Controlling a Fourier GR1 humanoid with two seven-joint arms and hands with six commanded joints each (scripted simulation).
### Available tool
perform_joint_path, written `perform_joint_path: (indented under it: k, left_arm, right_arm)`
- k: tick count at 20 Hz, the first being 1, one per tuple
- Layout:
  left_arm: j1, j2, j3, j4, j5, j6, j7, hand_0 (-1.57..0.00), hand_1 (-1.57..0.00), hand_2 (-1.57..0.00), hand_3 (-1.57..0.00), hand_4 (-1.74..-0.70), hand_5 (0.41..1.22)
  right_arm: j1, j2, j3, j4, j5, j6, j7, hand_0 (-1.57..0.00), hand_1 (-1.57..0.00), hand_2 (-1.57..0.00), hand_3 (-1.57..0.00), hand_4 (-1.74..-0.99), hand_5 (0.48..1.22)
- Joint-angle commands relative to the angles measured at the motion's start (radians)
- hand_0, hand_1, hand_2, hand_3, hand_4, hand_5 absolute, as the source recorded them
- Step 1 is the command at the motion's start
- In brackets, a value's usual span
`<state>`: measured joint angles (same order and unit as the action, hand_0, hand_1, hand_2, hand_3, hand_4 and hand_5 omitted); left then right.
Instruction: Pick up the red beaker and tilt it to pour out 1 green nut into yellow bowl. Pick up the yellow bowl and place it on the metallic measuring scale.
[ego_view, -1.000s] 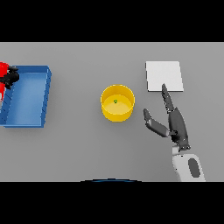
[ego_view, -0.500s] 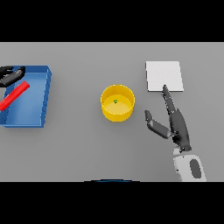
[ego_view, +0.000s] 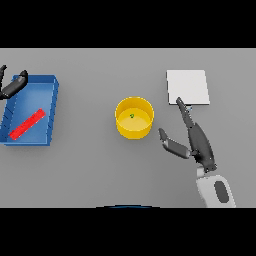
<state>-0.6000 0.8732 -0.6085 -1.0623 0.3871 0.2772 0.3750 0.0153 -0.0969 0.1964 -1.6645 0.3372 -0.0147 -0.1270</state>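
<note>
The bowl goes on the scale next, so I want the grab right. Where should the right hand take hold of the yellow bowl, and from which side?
Probably the near-right wall of the yellow bowl. It stands upright with straight sides and an open top, and the right hand waits open just beside it on that side, thumb toward it. Close round the wall, keeping it level so the green nut stays inside.

Yellow bowl (ego_view: 134, 118), red beaker (ego_view: 27, 124), blue tray (ego_view: 52, 104)

Light is even and flat across the grey table (ego_view: 90, 165), with no glare; the yellow bowl (ego_view: 134, 118) casts hardly any shadow.
</note>
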Motion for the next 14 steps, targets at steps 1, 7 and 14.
perform_joint_path:
  k: [1,7,14]
  left_arm:
    - [0.0,0.003,0.002,-0.012,0.001,0.008,0.005,-0.03,-0.02,-0.02,-0.02,-0.71,0.685]
    - [-0.014,-0.014,0.011,0.004,0.016,-0.009,-0.025,-0.01,-0.01,-0.01,0.0,-0.72,0.664]
    - [-0.013,-0.008,0.013,0.004,0.023,-0.022,-0.023,0.0,0.0,0.0,0.0,-0.71,0.682]
  right_arm:
    - [-0.017,-0.02,0.014,0.004,0.013,0.028,0.009,0.0,0.0,0.0,0.0,-1.137,0.717]
    - [-0.236,-0.215,0.163,0.063,0.262,0.184,0.068,0.0,0.0,0.0,0.0,-1.22,0.701]
    - [-0.48,-0.312,0.345,0.211,0.456,0.325,-0.046,0.0,0.0,0.0,0.0,-1.213,0.705]
